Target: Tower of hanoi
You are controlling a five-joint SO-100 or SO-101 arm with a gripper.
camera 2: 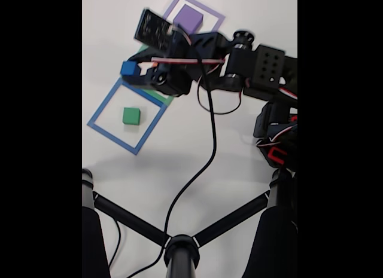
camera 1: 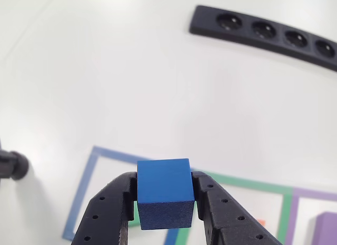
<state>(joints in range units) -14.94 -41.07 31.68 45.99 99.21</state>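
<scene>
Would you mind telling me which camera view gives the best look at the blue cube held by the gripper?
The other view shows the blue cube best: it is close, sharp, and visibly clamped between both black fingers, above the white table. In the fixed view the blue cube is just a small blue patch at the arm's tip, near the blue-taped square.

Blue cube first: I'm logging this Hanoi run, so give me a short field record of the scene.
held item: blue cube, clamped between the jaws of the gripper, off the table
blue square: green cube inside
purple square: purple block inside
green square: partly hidden by the arm
background: black power strip on the white table
</scene>
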